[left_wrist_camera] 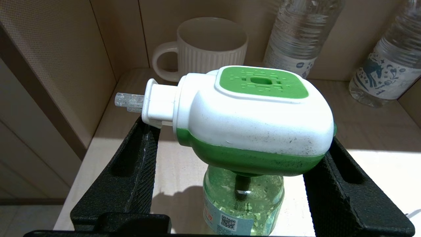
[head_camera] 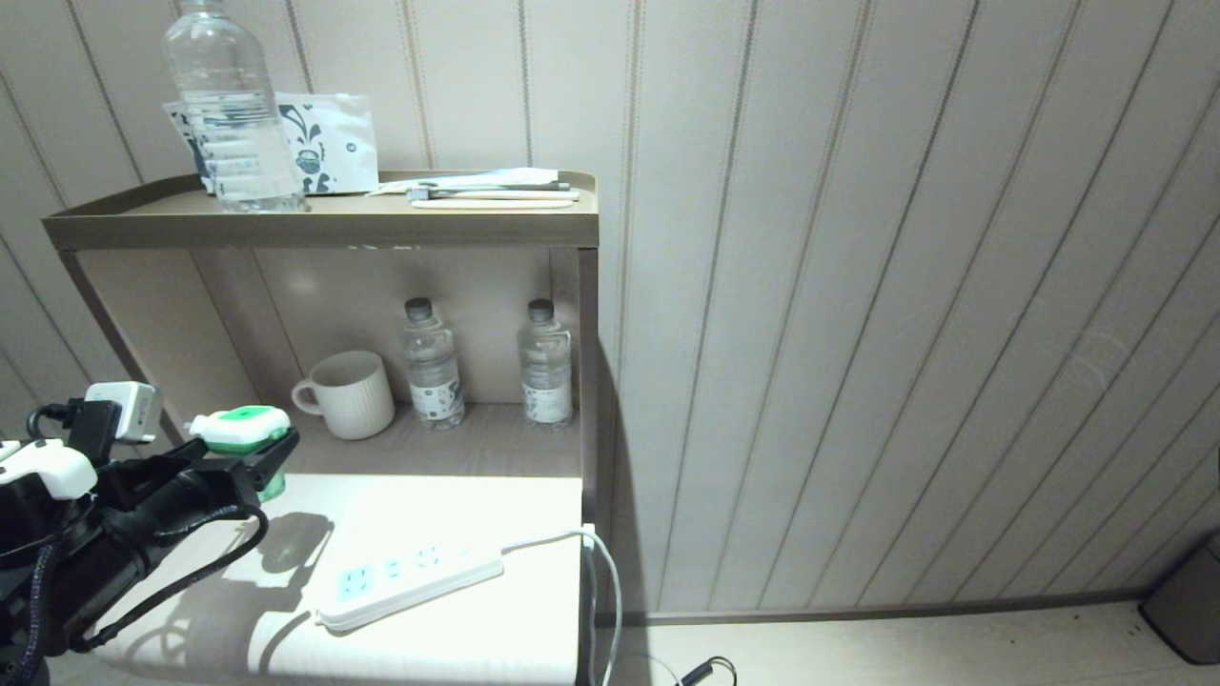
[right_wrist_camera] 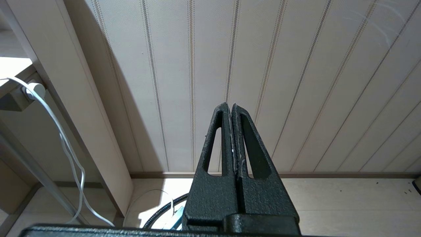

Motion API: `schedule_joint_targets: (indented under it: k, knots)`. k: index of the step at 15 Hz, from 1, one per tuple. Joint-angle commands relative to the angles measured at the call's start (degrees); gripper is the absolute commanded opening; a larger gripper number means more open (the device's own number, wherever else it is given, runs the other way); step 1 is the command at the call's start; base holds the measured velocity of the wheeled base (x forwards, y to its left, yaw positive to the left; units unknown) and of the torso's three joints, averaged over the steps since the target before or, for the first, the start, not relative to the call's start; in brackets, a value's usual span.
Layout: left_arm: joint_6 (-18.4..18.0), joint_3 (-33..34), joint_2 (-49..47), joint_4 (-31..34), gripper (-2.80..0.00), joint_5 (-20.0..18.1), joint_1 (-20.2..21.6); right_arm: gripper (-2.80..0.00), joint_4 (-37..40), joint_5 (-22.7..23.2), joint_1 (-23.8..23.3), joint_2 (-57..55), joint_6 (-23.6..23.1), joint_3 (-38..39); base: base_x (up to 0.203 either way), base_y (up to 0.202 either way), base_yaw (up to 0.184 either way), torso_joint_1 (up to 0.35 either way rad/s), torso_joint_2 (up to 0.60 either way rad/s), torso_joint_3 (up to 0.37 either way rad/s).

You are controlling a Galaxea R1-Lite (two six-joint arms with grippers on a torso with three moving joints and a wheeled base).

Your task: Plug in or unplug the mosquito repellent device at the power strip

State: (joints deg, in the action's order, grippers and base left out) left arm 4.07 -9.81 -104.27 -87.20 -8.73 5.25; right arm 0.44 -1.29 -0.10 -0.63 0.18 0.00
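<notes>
The mosquito repellent device (left_wrist_camera: 256,121) sat clamped between the fingers (left_wrist_camera: 138,164) of my left end effector (head_camera: 250,448), held above the near left part of the counter (head_camera: 457,505), its prongs clear of any socket. The power strip (head_camera: 410,578) lay well apart on the counter, nearer the right edge. My right end effector (right_wrist_camera: 230,110) hung pressed together beside the wall, holding nothing.

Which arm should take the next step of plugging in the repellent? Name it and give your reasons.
Left. The left gripper already holds the mosquito repellent device, prongs free, near the power strip. The right gripper is shut, empty, facing the wall.
</notes>
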Motion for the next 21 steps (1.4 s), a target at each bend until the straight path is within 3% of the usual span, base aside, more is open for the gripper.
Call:
schedule_joint_targets:
  k: [1,13,17,21]
  knots:
    - [0.0,0.0,-0.1,-2.8,-2.8,-0.1,0.0,-2.8,0.0,0.0,0.0,0.0,0.0,0.0,0.0,0.0,0.0,0.0,0.0,0.0]
    - [-0.2,1.8,3.5,-2.8,-2.8,0.0,-0.5,-2.8,0.0,0.0,0.0,0.0,0.0,0.0,0.0,0.0,0.0,-0.001,0.0,0.002]
    - [-0.2,1.1,4.9,-2.8,-2.8,0.3,-0.5,-2.8,-0.1,0.1,0.0,-0.1,0.0,0.0,0.0,0.0,0.0,-0.164,0.38,0.211]
    - [-0.3,0.2,6.7,-2.8,-2.8,3.1,-0.5,-2.8,-0.1,0.1,0.0,-0.1,0.0,0.0,0.0,0.0,0.0,-0.206,0.49,0.275]
